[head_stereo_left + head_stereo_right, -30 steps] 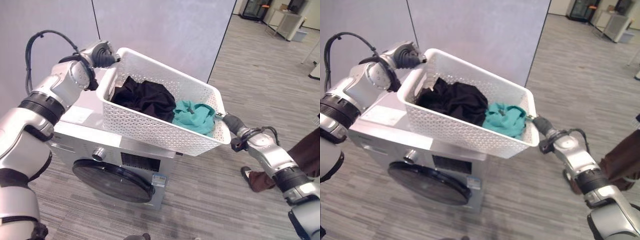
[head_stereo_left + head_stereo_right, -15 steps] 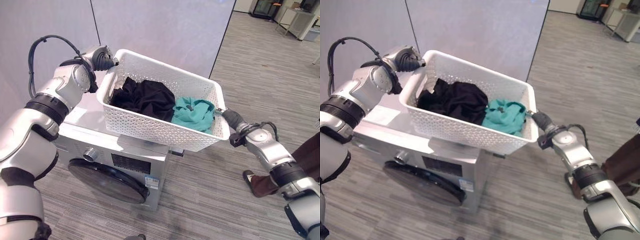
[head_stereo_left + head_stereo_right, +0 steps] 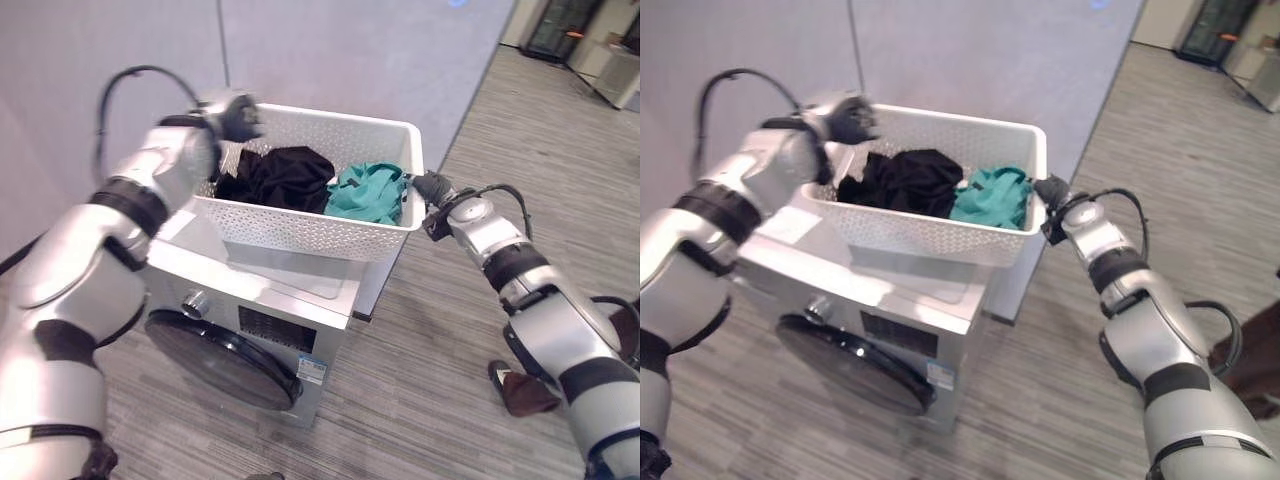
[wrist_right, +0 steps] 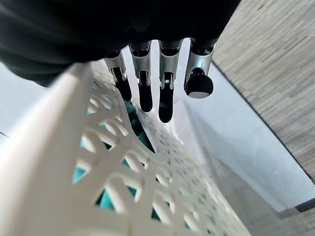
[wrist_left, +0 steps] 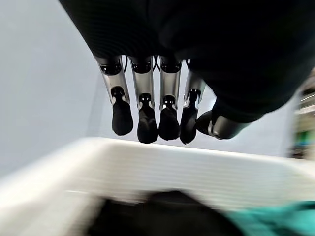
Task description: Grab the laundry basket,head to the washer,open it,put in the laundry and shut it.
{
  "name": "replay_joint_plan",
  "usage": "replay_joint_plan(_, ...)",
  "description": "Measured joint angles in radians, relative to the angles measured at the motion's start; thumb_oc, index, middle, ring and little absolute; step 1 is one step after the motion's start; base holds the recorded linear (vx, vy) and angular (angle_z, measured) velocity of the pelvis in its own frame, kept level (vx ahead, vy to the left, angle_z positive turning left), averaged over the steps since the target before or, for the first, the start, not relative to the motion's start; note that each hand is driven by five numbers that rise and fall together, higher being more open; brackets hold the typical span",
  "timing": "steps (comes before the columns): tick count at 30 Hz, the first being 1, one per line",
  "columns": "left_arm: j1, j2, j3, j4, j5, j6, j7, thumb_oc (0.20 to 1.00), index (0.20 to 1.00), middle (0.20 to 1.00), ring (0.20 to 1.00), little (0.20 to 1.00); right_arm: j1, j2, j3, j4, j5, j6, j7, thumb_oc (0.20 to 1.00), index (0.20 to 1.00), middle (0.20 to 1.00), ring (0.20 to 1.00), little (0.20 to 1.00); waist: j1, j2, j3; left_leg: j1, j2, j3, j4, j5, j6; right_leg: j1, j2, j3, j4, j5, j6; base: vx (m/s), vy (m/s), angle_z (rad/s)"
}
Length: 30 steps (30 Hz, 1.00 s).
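**Basket held between both hands above the washer**

The white perforated laundry basket [image 3: 320, 215] was carried between the two hands, over the top of the grey front-loading washer [image 3: 255, 320]. Its underside appeared to be at or just above the washer's top panel; contact could not be confirmed.

The left hand [image 3: 235, 112] was at the basket's end wall, at rim height. In the left wrist view its fingers [image 5: 147, 118] were curled downward in a row with the thumb beside them, just above the blurred white rim [image 5: 147, 155]. Whether they were actually closed round the rim could not be determined.

The right hand [image 3: 432, 188] was at the opposite end wall, just outside the basket near the rim. In the right wrist view its fingers [image 4: 145, 93] lay fairly straight against the outside of the perforated wall [image 4: 123, 172], with the thumb set apart from them. The hand read as gripping the wall at the rim.

Inside the basket, a black garment [image 3: 275, 178] lay towards the left hand. A teal garment [image 3: 365, 192] lay towards the right hand, directly behind the wall that hand gripped.

The washer's round dark door [image 3: 220, 358] was below the basket and appeared closed. A person's shoe [image 3: 520, 388] was on the floor below the right arm.
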Motion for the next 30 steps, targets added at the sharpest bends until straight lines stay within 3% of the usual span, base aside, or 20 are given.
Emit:
replay_joint_plan(1, -0.009, -0.028, -0.001, 0.012, -0.001, -0.005, 0.001, 0.689, 0.689, 0.689, 0.689, 0.689, -0.03, 0.026, 0.017, 0.029, 0.001, 0.0, -0.003, 0.2, 0.2, 0.2, 0.2, 0.2, 0.0, -0.001, -0.001, -0.013, -0.001, -0.002, 0.007, 0.001, 0.0, -0.008, 0.001, -0.001, -0.002, 0.001, 0.0, -0.03, -0.006, 0.1)
replay_joint_plan(2, -0.021, -0.053, -0.003, 0.025, -0.001, -0.005, 0.001, 1.0, 1.0, 1.0, 1.0, 1.0, -0.056, 0.052, 0.027, 0.051, 0.003, 0.0, -0.008, 0.2, 0.2, 0.2, 0.2, 0.2, 0.001, -0.001, -0.001, -0.027, -0.001, 0.0, 0.017, 0.001, 0.0, -0.016, 0.002, -0.004, -0.004, 0.001, 0.0, -0.03, -0.011, 0.06)
replay_joint_plan(4, -0.052, -0.088, -0.013, 0.085, 0.0, -0.006, 0.009, 1.0, 1.0, 1.0, 1.0, 1.0, -0.101, 0.104, 0.032, 0.084, 0.016, 0.0, -0.011, 0.2, 0.2, 0.2, 0.2, 0.2, -0.001, -0.001, -0.001, -0.059, 0.004, 0.006, 0.034, 0.001, 0.0, -0.038, 0.006, -0.005, -0.008, 0.001, 0.001, -0.05, -0.03, 0.02)
replay_joint_plan(5, -0.057, -0.095, -0.014, 0.09, 0.0, -0.004, 0.02, 1.0, 1.0, 1.0, 1.0, 1.0, -0.111, 0.115, 0.033, 0.08, 0.021, -0.002, -0.006, 0.304, 0.304, 0.304, 0.304, 0.304, -0.002, -0.001, -0.001, -0.072, 0.005, 0.004, 0.035, 0.001, 0.0, -0.044, 0.008, -0.007, -0.014, 0.001, 0.001, -0.07, -0.05, 0.02)
replay_joint_plan(6, -0.061, -0.102, -0.01, 0.101, 0.0, 0.001, 0.034, 1.0, 1.0, 1.0, 1.0, 1.0, -0.125, 0.128, 0.034, 0.089, 0.028, -0.003, -0.004, 0.598, 0.598, 0.598, 0.598, 0.598, 0.0, -0.002, -0.001, -0.083, 0.007, 0.004, 0.041, 0.001, -0.001, -0.052, 0.011, -0.008, -0.016, 0.002, 0.003, -0.07, -0.051, 0.09)
replay_joint_plan(7, -0.061, -0.108, -0.007, 0.118, 0.0, 0.001, 0.037, 1.0, 1.0, 1.0, 1.0, 1.0, -0.136, 0.131, 0.043, 0.092, 0.028, -0.005, -0.005, 1.0, 1.0, 1.0, 1.0, 1.0, 0.0, -0.003, -0.002, -0.095, 0.009, 0.003, 0.048, 0.0, -0.003, -0.056, 0.015, -0.008, -0.021, 0.004, 0.004, -0.07, -0.051, 0.09)
replay_joint_plan(11, -0.062, -0.151, 0.029, 0.177, -0.043, 0.021, 0.068, 1.0, 1.0, 1.0, 1.0, 1.0, -0.167, 0.142, 0.072, 0.17, 0.059, -0.001, -0.013, 1.0, 1.0, 1.0, 1.0, 1.0, 0.009, -0.015, -0.005, -0.148, 0.021, -0.007, 0.067, -0.002, -0.006, -0.087, 0.031, -0.008, -0.023, 0.006, 0.005, -0.04, -0.014, 0.14)
replay_joint_plan(20, -0.062, -0.148, 0.045, 0.164, -0.077, 0.044, 0.071, 1.0, 1.0, 1.0, 1.0, 1.0, -0.166, 0.101, 0.082, 0.246, -0.015, 0.014, 0.034, 1.0, 1.0, 1.0, 1.0, 1.0, 0.017, -0.021, -0.005, -0.113, 0.01, 0.003, 0.058, -0.002, -0.005, -0.061, 0.018, -0.007, -0.019, 0.019, -0.001, 0.0, 0.006, 0.0)
replay_joint_plan(25, -0.062, -0.102, 0.048, 0.157, -0.069, 0.044, 0.074, 1.0, 1.0, 1.0, 1.0, 1.0, -0.14, -0.083, 0.09, 0.284, -0.064, 0.022, 0.078, 1.0, 1.0, 1.0, 1.0, 1.0, 0.005, -0.036, -0.004, -0.05, -0.003, 0.001, 0.023, 0.005, 0.006, -0.022, 0.001, -0.007, 0.002, 0.025, 0.006, 0.04, -0.008, 0.04)
replay_joint_plan(30, -0.068, -0.039, 0.05, 0.154, -0.068, 0.043, 0.086, 1.0, 1.0, 1.0, 1.0, 1.0, -0.135, -0.199, 0.06, 0.285, -0.059, 0.022, 0.079, 1.0, 1.0, 1.0, 1.0, 1.0, -0.012, -0.041, -0.007, 0.007, -0.002, 0.006, -0.013, 0.004, 0.007, 0.011, -0.002, -0.006, 0.003, 0.027, 0.008, 0.03, -0.023, -0.06)
